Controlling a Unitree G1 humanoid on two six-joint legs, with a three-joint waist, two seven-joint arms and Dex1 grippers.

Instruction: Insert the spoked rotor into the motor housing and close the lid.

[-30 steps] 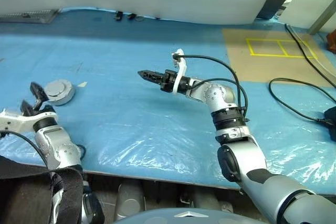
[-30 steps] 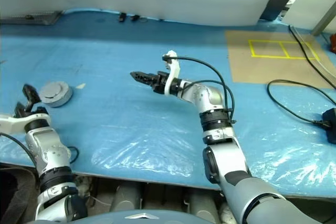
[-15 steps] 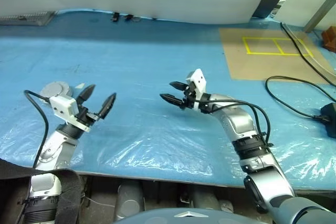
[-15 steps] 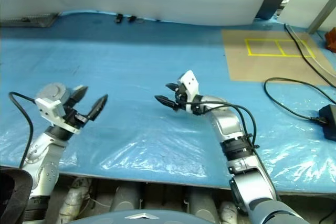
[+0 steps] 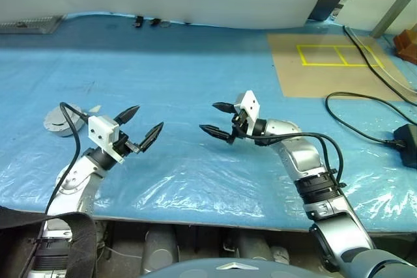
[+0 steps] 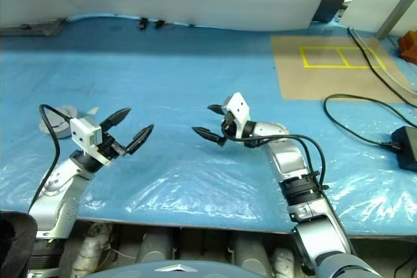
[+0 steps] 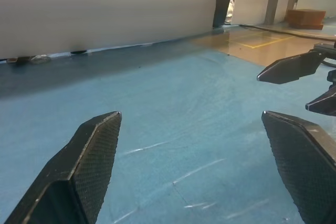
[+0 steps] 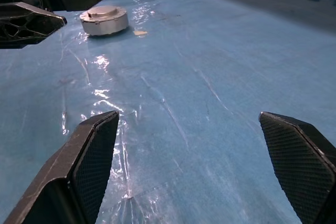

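My left gripper (image 5: pixel 142 128) and right gripper (image 5: pixel 217 119) hovered over the blue sheet (image 5: pixel 195 83), fingers spread wide, both empty, tips facing each other. The closed motor housing (image 8: pixel 104 20) sat beyond my left gripper.

- No text, label, brand name or number can be read anywhere in these views.
- The only sign-like marking is a yellow outline of two adjoining rectangles (image 5: pixel 331 55), taped or painted on the flat brown cardboard-coloured panel (image 5: pixel 306 79); it bears no letters or digits.
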